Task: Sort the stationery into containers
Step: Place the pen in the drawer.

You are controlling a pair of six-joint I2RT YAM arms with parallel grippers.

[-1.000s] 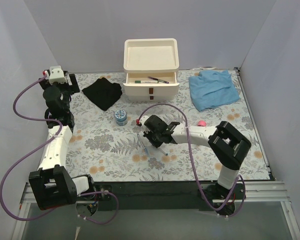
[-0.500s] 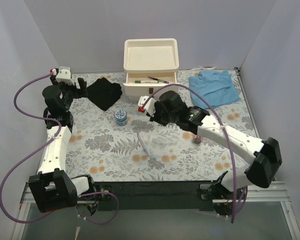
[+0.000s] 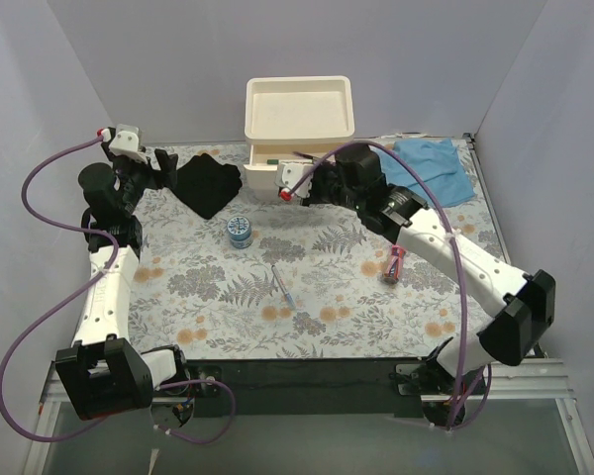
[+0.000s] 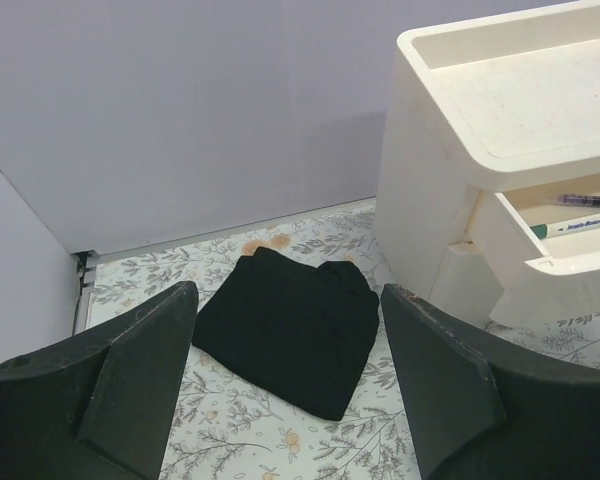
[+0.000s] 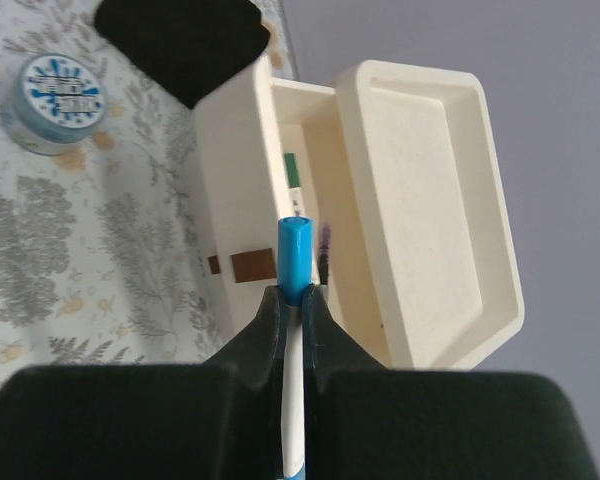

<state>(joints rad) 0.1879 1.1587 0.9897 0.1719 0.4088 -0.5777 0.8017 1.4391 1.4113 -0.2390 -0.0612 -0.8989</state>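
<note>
2 grippers logged. We are seeing the right gripper pinching a blue pen just beside the organiser's open top drawer. The left gripper is hanging spread, empty, near the black cloth. Blue tub, pink-capped tube and 1 loose pen are lying on the table.

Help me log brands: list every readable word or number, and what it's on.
Dark print on the green-capped white marker in the cream drawer: too blurred to read.
Blue marks on the lid of the small blue round tub: too small to read.
No other text.
</note>
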